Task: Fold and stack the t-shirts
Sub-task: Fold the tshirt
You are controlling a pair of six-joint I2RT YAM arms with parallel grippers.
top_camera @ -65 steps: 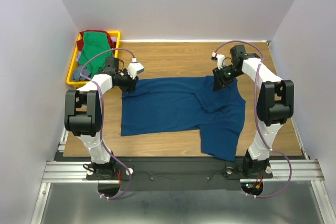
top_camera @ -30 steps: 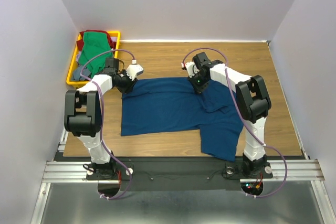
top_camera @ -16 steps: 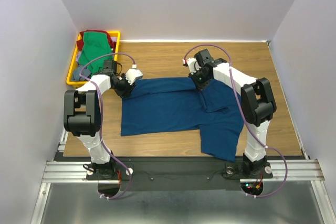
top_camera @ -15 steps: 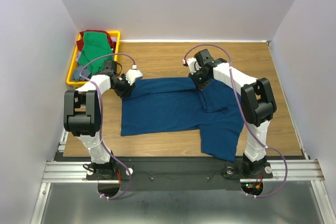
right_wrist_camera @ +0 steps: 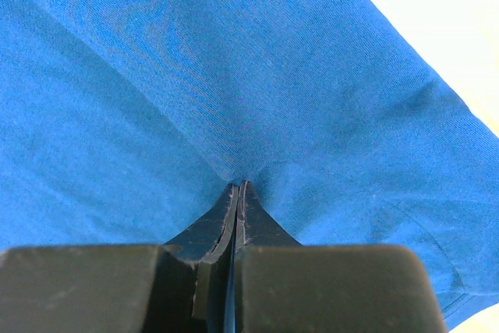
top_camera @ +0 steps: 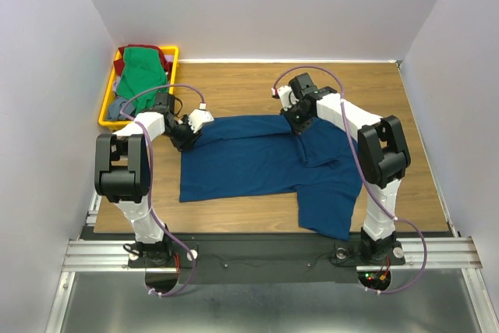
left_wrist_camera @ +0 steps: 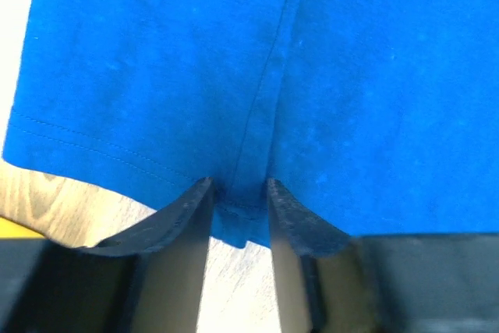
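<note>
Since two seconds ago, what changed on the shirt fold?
Right pincer swung left from the navy t-shirt's far right corner to mid far edge, then shut on the cloth. Left pincer dipped onto the far left corner, jaws apart. Yellow tray and its pile unchanged.

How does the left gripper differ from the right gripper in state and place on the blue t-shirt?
The left gripper stands open, the hem between its fingers; the right gripper is shut, pinching puckered cloth. The left is at the far left corner of the blue t-shirt, the right at its far edge nearer the middle. Both touch the same shirt.
</note>
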